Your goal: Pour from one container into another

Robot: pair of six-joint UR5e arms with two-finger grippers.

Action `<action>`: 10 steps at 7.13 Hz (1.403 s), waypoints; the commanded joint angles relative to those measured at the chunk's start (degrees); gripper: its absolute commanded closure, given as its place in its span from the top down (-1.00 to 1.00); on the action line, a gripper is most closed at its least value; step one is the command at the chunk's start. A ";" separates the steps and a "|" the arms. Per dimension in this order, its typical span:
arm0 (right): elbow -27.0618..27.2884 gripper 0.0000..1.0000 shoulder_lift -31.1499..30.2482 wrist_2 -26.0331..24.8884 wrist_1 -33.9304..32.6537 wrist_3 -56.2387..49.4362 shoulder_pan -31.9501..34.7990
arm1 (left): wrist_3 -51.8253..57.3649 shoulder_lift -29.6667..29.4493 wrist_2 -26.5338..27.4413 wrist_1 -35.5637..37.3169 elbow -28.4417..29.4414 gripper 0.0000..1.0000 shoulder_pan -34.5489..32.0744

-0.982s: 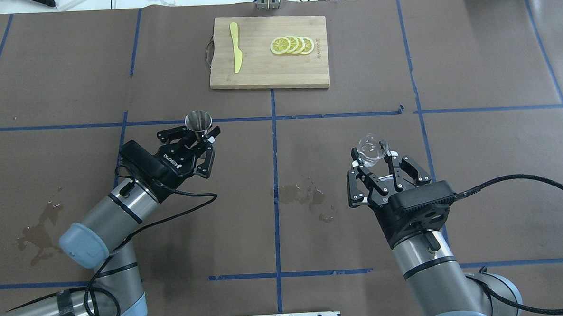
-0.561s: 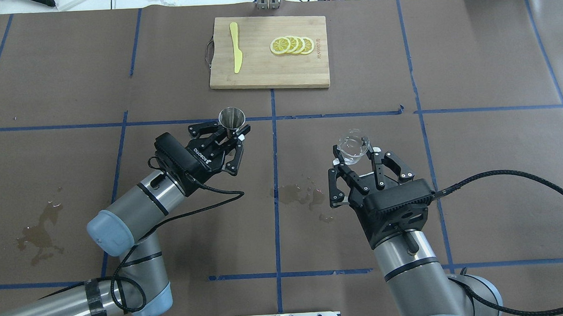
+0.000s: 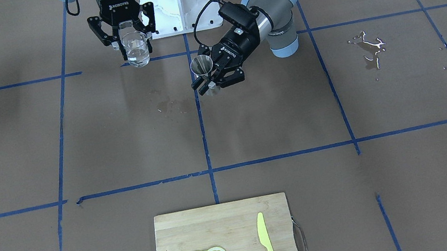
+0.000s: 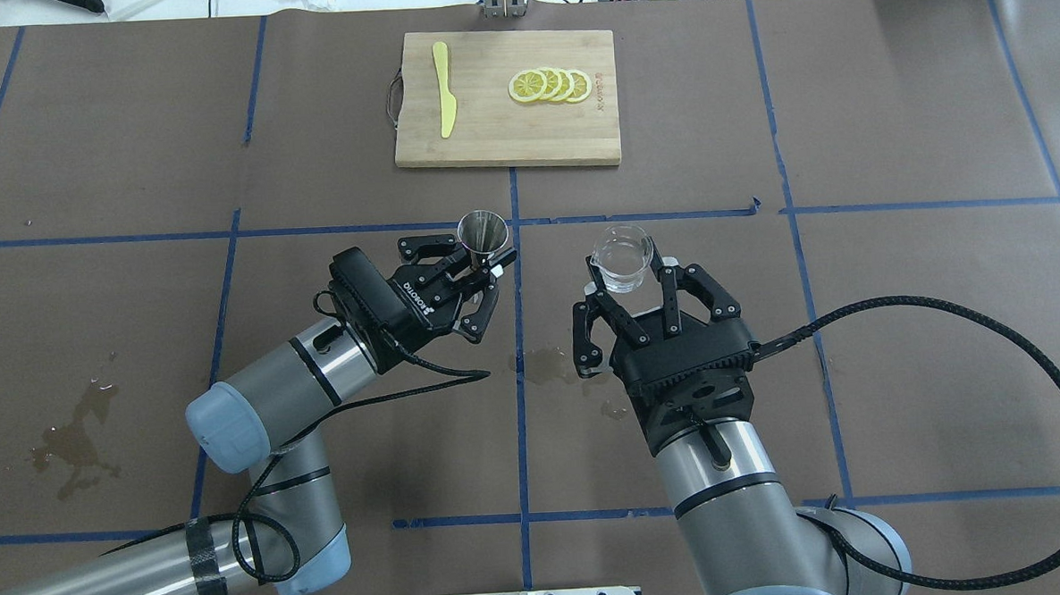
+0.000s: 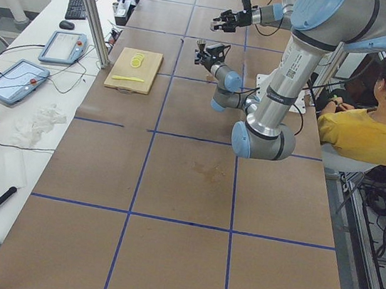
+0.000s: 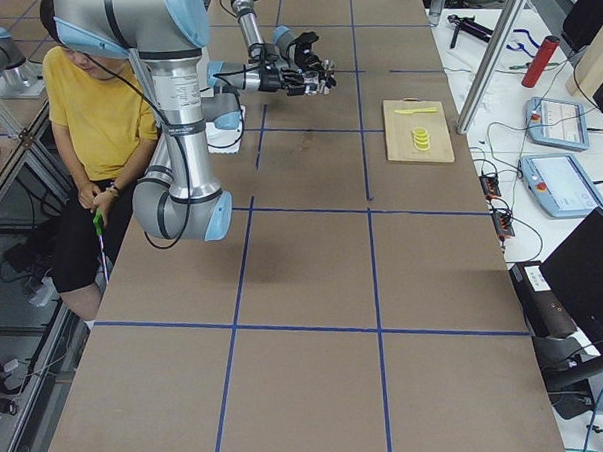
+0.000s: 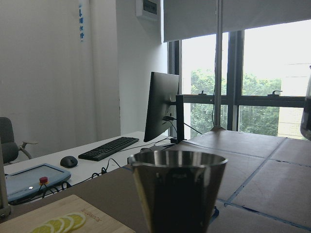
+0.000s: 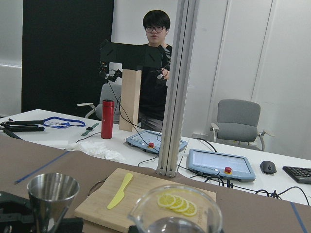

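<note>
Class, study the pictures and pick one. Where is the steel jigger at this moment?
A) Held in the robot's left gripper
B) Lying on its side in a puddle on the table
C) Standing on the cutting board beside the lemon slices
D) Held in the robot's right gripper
A: the left gripper is shut on the steel jigger, mouth up, while the right gripper holds the glass cup.

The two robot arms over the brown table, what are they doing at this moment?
The left gripper holds a small shiny steel hourglass-shaped jigger upright above the table. The right gripper holds a small clear glass cup with a pouring lip, also upright, with clear liquid inside. The two vessels are side by side but apart; pouring has not begun. A wooden cutting board with lemon slices lies farther off.
</note>
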 commanded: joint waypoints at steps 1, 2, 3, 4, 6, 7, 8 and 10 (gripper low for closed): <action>0.03 -1.00 0.97 0.06 -0.48 -3.04 1.12 | -0.07 -1.94 -1.95 -0.03 0.70 -1.00 0.16; 0.03 -1.00 2.37 0.41 -3.36 -3.66 1.99 | -0.16 -2.39 -1.86 0.05 0.96 -1.00 0.16; 0.03 -1.00 4.21 0.68 -5.82 -3.67 2.26 | -0.16 -2.83 -1.86 0.06 1.14 -1.00 0.34; 0.03 -1.00 4.58 0.68 -6.46 -3.75 2.52 | -0.16 -3.27 -1.95 0.06 1.92 -1.00 0.34; 0.12 -1.00 5.97 1.38 -9.52 -3.84 3.23 | -0.16 -5.81 -1.86 0.06 5.26 -1.00 0.60; 0.47 -1.00 6.25 1.38 -9.89 -3.84 3.23 | -0.33 -6.00 -1.86 0.06 5.45 -1.00 0.60; 0.56 -1.00 6.60 1.47 -11.72 -4.37 3.23 | -0.33 -6.00 -1.86 0.06 5.80 -1.00 0.60; 1.09 -1.00 6.78 1.47 -13.48 -5.16 3.23 | -0.33 -6.00 -1.51 -0.12 5.98 -1.00 1.13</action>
